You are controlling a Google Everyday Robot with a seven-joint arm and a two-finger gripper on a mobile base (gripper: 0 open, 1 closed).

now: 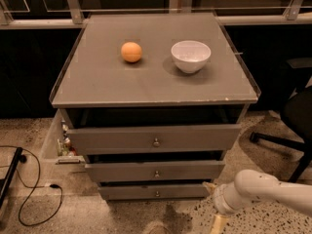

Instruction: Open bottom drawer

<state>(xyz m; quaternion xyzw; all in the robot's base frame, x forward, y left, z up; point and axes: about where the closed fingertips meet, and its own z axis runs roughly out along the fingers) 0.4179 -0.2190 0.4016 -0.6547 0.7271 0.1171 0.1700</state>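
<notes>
The bottom drawer [146, 192] is the narrowest grey front at the foot of the cabinet, with a small round metal knob [157, 194] at its centre. Its front sits set back under the two drawers above. My gripper [214, 204] is at the lower right, on the end of the white arm, just right of the drawer's right end and well right of the knob. It is open and empty: one tan fingertip [210, 185] is by the drawer's right corner, the other [219, 224] points down at the floor.
The mid drawer [156, 170] and the top drawer [155, 138] stand above. An orange [131, 51] and a white bowl [190, 55] sit on the cabinet top. An office chair [295, 126] is at the right, a black cable [29, 194] on the floor at the left.
</notes>
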